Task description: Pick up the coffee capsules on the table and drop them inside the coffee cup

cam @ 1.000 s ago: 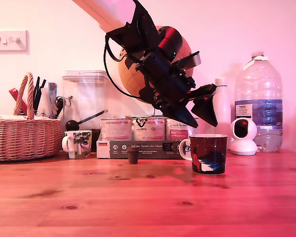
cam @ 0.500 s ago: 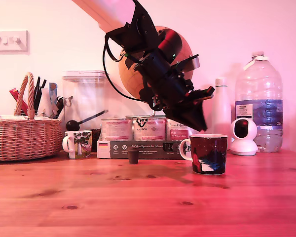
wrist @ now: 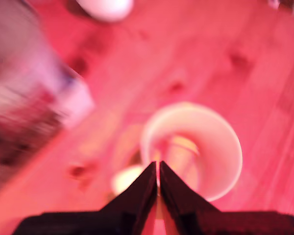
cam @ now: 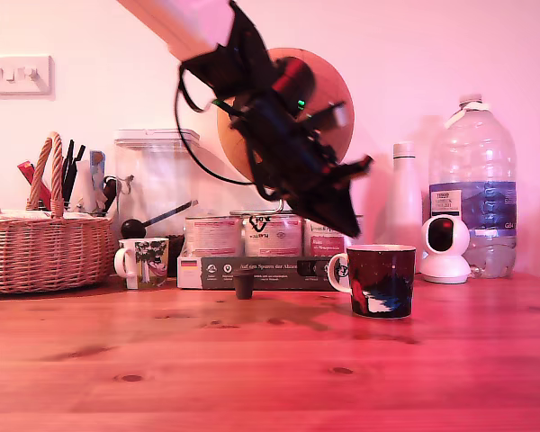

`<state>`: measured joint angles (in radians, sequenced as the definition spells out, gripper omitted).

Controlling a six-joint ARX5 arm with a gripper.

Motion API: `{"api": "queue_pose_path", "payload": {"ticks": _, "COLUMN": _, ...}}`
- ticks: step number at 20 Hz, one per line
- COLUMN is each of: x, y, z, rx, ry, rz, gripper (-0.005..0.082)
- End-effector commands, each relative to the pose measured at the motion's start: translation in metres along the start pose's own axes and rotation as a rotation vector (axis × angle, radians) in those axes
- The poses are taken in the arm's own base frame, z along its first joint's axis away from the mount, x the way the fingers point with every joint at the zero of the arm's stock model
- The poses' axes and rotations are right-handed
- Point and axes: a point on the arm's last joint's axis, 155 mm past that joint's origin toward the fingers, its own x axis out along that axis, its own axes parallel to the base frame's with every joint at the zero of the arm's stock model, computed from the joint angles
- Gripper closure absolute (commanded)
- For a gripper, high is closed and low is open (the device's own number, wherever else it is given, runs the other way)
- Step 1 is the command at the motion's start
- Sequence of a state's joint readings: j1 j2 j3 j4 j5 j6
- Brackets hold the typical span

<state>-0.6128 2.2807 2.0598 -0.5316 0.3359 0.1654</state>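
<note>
I am hovering my gripper [wrist: 158,178] above the coffee cup [cam: 381,281], its jaws pressed together with nothing visible between them. In the blurry wrist view, the cup's pale rim sits just beyond the fingertips. The dark brown capsule [cam: 243,286] stands on the table [cam: 270,369], well apart towards the exterior view's left.

We see the dark coffee cup [cam: 380,281] standing upright on the wooden table, white handle toward the exterior view's left (pale inside in the blurred wrist view [wrist: 220,147]). A dark brown capsule [cam: 243,286] stands apart, further left.
</note>
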Motion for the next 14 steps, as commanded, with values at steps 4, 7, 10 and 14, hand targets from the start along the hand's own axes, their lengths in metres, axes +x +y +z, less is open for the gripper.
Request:
{"api": "queue_pose_path", "payload": {"ticks": 4, "x": -0.023, "y": 0.006, "z": 0.019, "rx": 0.013, "ry": -0.052, "rz": -0.001, "gripper": 0.0789}}
{"api": "queue_pose_path", "payload": {"ticks": 7, "x": -0.027, "y": 0.014, "z": 0.019, "rx": 0.001, "ry": -0.058, "rz": -0.007, "gripper": 0.0789}}
{"api": "queue_pose_path", "payload": {"ticks": 10, "x": -0.029, "y": 0.021, "z": 0.018, "rx": -0.008, "ry": -0.059, "rz": 0.0, "gripper": 0.0789}}
{"api": "queue_pose_path", "payload": {"ticks": 14, "x": -0.041, "y": 0.026, "z": 0.028, "rx": -0.003, "ry": -0.082, "rz": 0.033, "gripper": 0.0789}}
